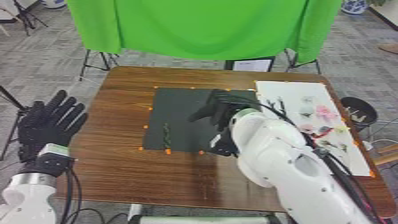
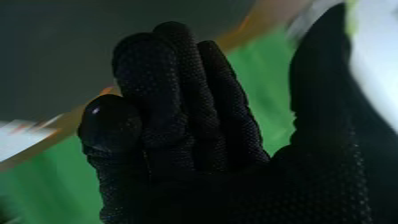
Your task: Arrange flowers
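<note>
The left hand (image 1: 46, 127) is resting beside the brown table (image 1: 115, 170), fingers straight and spread. A green stem (image 1: 167, 136) is lying on the black mat (image 1: 195, 137), left of the right hand's (image 1: 216, 109) relaxed, empty fingers. The right arm is partly covering the white sheet (image 1: 277, 89) bearing pink flowers (image 1: 326, 113). Green cloth (image 1: 195, 25) is hanging beyond.

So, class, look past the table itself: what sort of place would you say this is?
Probably a robotics lab or test studio: a green cloth hangs as a backdrop beyond the wooden table, and small orange marks line the edge of the dark mat.
</note>
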